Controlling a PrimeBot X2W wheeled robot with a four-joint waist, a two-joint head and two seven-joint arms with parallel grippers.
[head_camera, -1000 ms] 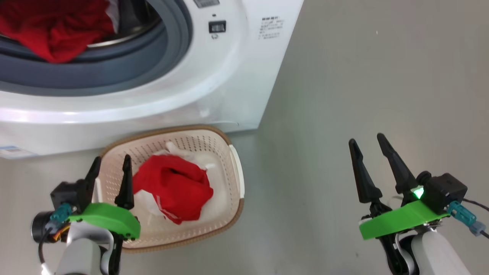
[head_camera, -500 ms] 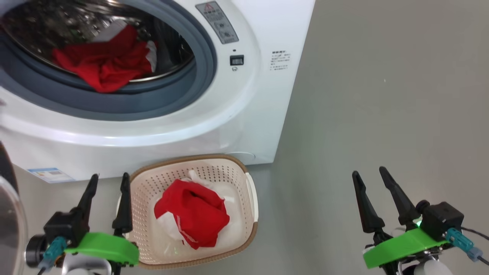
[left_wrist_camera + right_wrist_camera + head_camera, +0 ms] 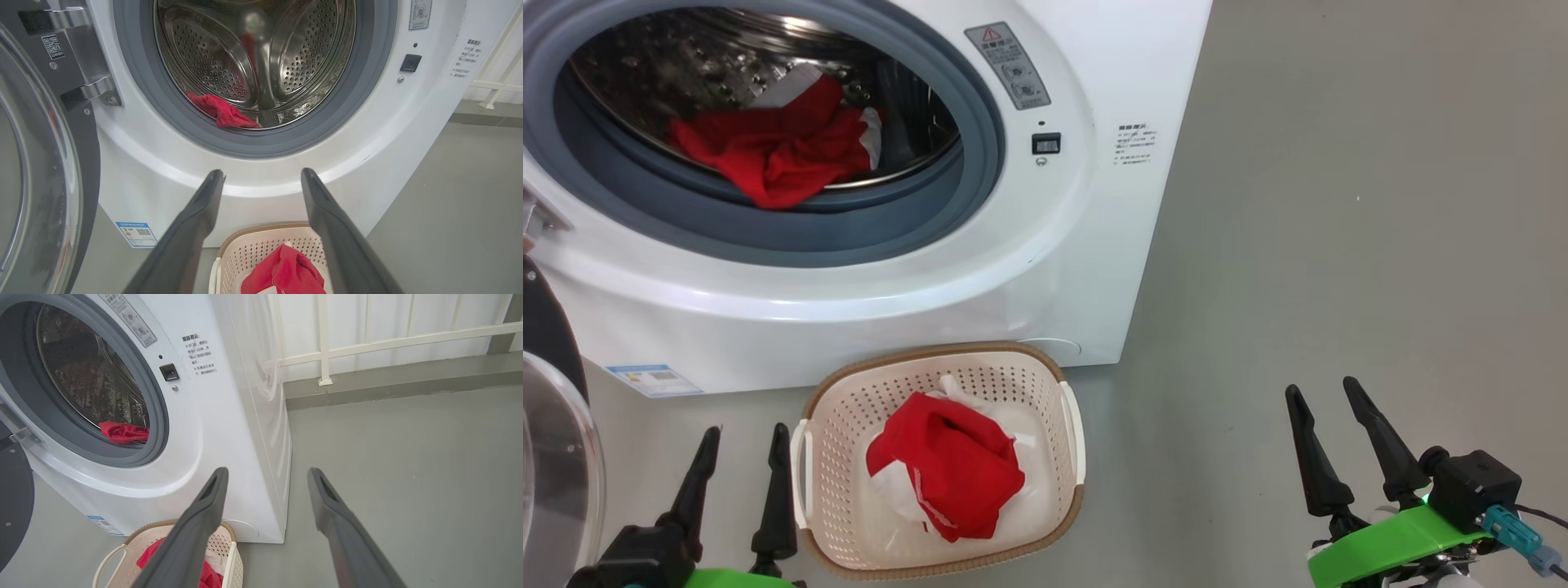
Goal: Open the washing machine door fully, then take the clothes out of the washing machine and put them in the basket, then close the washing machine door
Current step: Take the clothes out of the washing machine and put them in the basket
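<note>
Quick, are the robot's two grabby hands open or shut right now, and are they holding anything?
Left gripper: open, holding nothing.
Right gripper: open, holding nothing.

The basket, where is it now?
In the head view the basket sits on the floor at lower centre, in front of the washing machine, just right of the left end effector.

The right gripper (image 3: 1320, 385) has two long, matte black fingers (image 3: 1313, 465) tapering to blunt points. They rise from a bright green plastic bracket (image 3: 1380, 545) that carries a boxy black camera module (image 3: 1474, 488), a small green light, a teal connector (image 3: 1508, 523) and a thin dark cable (image 3: 1542, 514). The left gripper (image 3: 748, 428) has matching fingers, a black housing (image 3: 633, 557) and a sliver of green.
</note>
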